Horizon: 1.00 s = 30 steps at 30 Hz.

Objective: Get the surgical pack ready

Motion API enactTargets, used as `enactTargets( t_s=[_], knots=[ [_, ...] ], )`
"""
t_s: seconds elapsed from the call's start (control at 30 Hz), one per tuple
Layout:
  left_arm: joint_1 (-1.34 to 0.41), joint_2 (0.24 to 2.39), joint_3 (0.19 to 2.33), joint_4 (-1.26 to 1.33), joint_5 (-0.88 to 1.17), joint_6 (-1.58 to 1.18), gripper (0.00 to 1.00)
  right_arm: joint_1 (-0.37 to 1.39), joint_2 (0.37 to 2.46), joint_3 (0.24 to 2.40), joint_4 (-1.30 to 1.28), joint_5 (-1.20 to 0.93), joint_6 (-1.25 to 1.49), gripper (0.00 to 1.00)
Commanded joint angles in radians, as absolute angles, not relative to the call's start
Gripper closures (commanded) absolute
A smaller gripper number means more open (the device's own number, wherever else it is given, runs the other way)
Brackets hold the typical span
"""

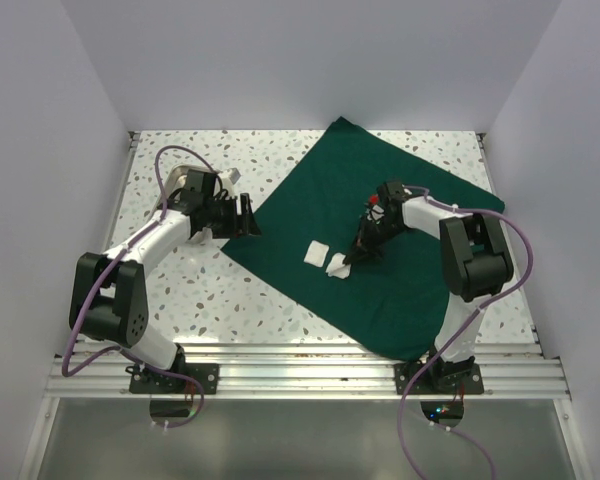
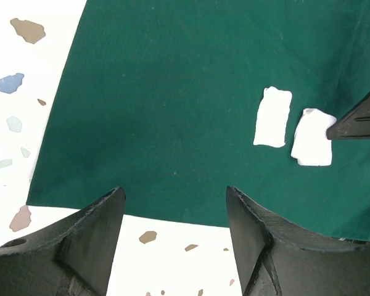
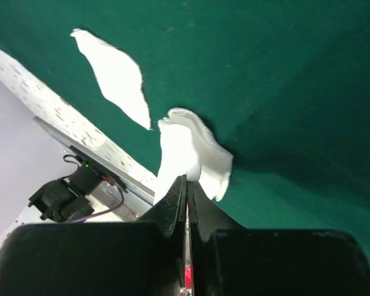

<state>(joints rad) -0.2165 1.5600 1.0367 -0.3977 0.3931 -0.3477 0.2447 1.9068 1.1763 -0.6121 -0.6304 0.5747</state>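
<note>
Centrally on surgical pack: two gauze squares, one against right gripper.

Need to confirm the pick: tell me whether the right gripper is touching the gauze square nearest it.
Touching. The right wrist view shows the right gripper with its tips shut on the edge of the crumpled gauze square, and no green drape visible between them.

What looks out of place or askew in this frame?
The green drape lies diagonal to the table edges. On it, one gauze square lies flat, but the second gauze square is rumpled, a fold lifted into the shut right gripper.
</note>
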Motion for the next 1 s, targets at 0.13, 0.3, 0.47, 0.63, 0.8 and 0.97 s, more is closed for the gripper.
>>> enactTargets(
  t_s=[0.13, 0.3, 0.47, 0.63, 0.8, 0.97],
  knots=[
    [-0.218, 1.552, 1.063, -0.362, 0.411, -0.345, 0.3, 0.222, 1.908, 1.177, -0.643, -0.603, 0.534, 1.0],
    [-0.218, 1.552, 1.062, -0.361, 0.411, -0.347, 0.3, 0.207, 1.908, 1.178, -0.657, -0.591, 0.517, 1.0],
    [-0.218, 1.555, 1.058, -0.354, 0.416, -0.353, 0.3, 0.209, 1.925, 1.183, -0.655, -0.595, 0.508, 1.0],
    [-0.218, 1.557, 1.058, -0.353, 0.417, -0.356, 0.3, 0.207, 1.944, 1.196, -0.649, -0.611, 0.499, 1.0],
    [-0.218, 1.568, 1.062, -0.348, 0.42, -0.364, 0.3, 0.209, 1.962, 1.224, -0.655, -0.614, 0.485, 1.0],
    [-0.218, 1.578, 1.071, -0.345, 0.423, -0.373, 0.3, 0.21, 1.957, 1.259, -0.673, -0.607, 0.46, 1.0]
  ],
)
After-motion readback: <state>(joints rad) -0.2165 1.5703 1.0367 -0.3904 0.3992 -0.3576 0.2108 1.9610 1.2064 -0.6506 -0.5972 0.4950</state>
